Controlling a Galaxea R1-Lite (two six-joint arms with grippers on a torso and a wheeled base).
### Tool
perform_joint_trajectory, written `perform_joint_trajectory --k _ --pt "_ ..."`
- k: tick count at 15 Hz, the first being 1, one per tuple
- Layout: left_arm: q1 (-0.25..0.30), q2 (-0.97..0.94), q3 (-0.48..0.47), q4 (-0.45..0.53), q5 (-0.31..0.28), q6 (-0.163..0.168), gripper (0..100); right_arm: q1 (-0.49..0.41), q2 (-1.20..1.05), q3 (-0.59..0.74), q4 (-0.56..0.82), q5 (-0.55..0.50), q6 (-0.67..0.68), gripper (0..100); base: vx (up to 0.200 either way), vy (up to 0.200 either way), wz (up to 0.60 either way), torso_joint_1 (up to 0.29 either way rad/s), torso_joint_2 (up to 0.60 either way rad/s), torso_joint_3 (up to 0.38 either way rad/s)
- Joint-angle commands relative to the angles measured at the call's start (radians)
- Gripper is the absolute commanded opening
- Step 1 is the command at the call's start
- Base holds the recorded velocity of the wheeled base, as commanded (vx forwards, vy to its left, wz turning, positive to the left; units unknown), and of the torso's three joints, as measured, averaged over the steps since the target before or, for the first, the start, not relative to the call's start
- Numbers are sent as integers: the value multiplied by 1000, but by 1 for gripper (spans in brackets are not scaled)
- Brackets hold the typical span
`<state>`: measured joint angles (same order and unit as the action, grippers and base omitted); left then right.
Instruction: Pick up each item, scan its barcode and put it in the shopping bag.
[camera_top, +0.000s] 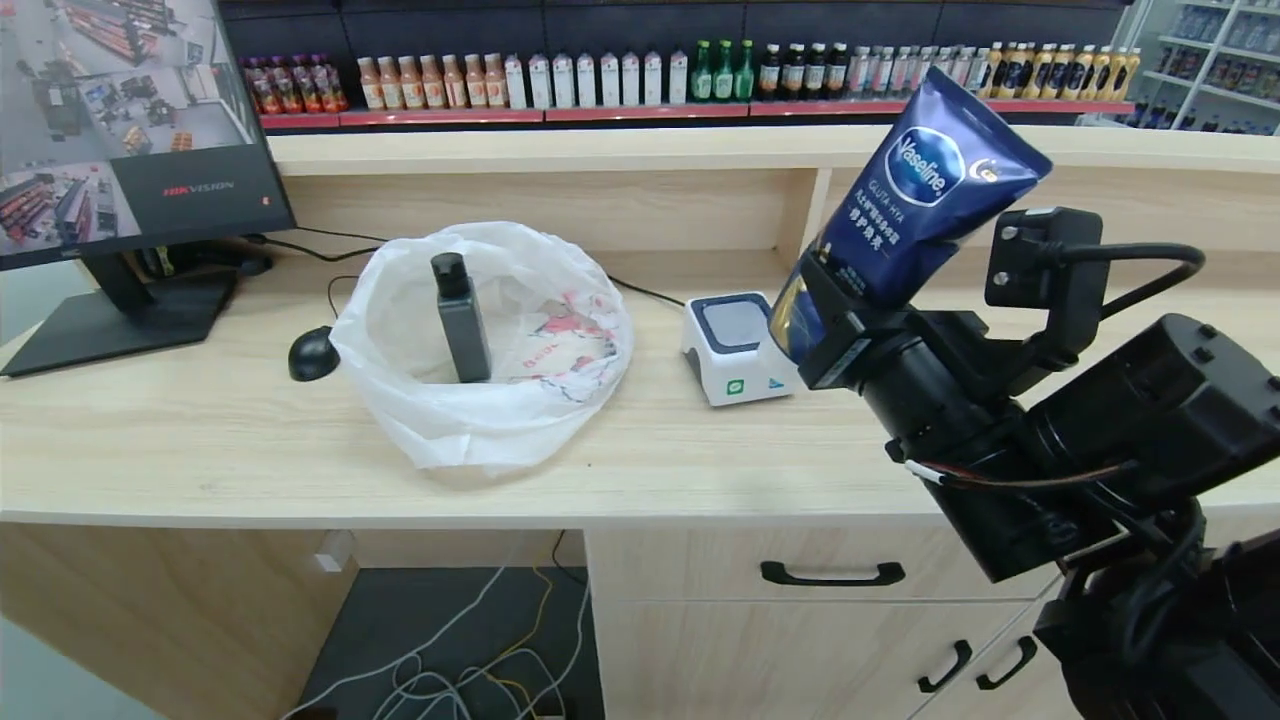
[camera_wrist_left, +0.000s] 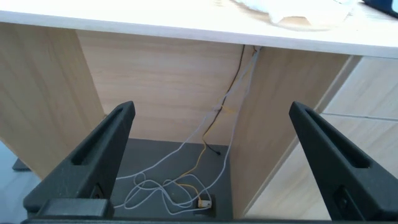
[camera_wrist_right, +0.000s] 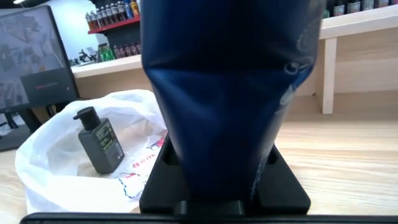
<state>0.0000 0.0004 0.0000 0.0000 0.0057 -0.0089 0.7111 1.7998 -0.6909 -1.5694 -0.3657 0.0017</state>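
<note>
1. Above the tabletop's (camera_top: 200, 440) right side, the right pincer (camera_top: 845, 310) is gripping the blue tube (camera_top: 920, 190), raised just right of the scanner (camera_top: 735, 345).
2. The left pincer (camera_wrist_left: 211, 115) is hanging open below the tabletop.
3. Releasing the tube carelessly over the shopping bag (camera_top: 480, 420) is risking toppling the upright bottle (camera_top: 460, 320) inside.

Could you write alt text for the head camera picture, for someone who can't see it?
The right gripper holds a blue tube up near a white scanner on a wooden counter; a white shopping bag holds a dark bottle.
</note>
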Motion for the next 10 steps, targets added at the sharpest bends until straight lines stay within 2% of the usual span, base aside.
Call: perform_joint_trajectory --k 1,6,10 --pt "0 0 0 0 0 0 100 4 3 -3 -1 -10 0 0 0 0 0 0 0 0" --pt "2 0 0 0 0 -3 100 5 20 1 -1 -21 41 0 0 0 0 0 0 0" --pt "2 0 0 0 0 -2 100 -16 24 -62 11 -35 126 0 0 0 0 0 0 0"
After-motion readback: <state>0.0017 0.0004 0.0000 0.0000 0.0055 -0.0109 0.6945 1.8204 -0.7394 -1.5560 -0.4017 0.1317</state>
